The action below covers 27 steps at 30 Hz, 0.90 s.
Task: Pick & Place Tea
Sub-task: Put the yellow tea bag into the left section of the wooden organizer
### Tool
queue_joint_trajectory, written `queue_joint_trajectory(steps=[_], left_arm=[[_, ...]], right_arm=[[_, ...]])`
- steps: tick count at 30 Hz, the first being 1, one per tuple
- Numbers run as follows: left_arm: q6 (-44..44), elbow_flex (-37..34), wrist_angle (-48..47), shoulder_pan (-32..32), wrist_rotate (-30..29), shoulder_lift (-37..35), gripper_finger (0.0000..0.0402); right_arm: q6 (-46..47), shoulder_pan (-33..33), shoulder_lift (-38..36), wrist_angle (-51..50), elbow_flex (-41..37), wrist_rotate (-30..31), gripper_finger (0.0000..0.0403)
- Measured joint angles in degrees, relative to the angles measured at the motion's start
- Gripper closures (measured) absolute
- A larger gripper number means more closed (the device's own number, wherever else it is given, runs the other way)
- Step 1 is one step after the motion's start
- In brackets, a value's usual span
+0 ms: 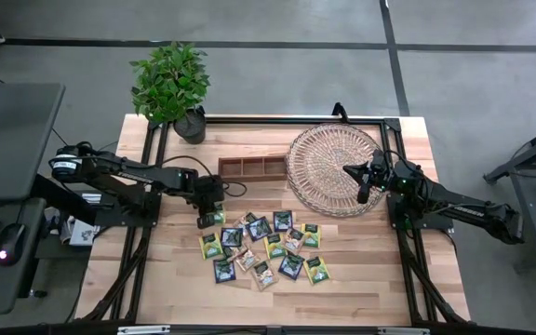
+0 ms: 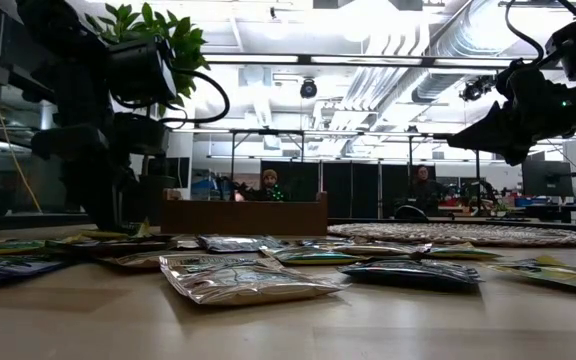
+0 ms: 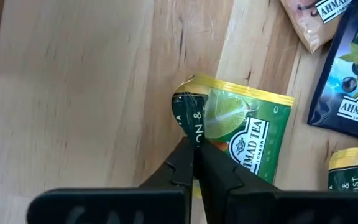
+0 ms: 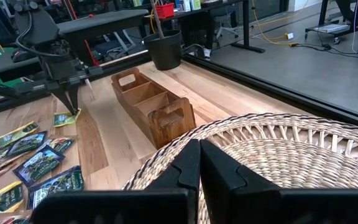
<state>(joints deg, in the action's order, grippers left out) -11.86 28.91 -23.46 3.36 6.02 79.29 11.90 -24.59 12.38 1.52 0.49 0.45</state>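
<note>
The left gripper (image 3: 194,149) is pinched shut on the curled edge of a yellow-green square tea sachet with a lime printed on it (image 3: 244,124), which still lies on the pale wooden table (image 3: 92,93). In the high view that gripper (image 1: 210,216) sits left of centre, at the upper-left corner of the scattered tea sachets (image 1: 263,247), which spread across the middle of the frame in yellow-green, navy and beige.

Just above it stands the narrow brown wooden three-compartment box (image 1: 251,167), whose compartments look empty. To the right of the box lies the round woven wicker tray (image 1: 333,169), with no sachet visible on it. By that showing, the task is near its start: one sachet is gripped but not yet lifted, and the rest remain on the table.

The right gripper (image 1: 365,184) hovers with its fingers closed on nothing over the tray's right part. A green potted plant (image 1: 172,86) stands at the upper left.
</note>
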Motion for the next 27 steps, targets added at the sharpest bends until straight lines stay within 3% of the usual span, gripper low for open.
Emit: queue_joint_trajectory(steps=[20,27], left_arm=[[-0.67,5.37,-9.10,-0.09,-6.89,-6.24,0.0401],[0.07,9.86,-10.82,-0.09,-16.96,-10.15,0.0401]], right_arm=[[0.00,0.01,0.02,0.00,-0.01,0.00,0.0397],[0.00,-0.01,0.02,0.00,-0.01,0.00,0.0396]])
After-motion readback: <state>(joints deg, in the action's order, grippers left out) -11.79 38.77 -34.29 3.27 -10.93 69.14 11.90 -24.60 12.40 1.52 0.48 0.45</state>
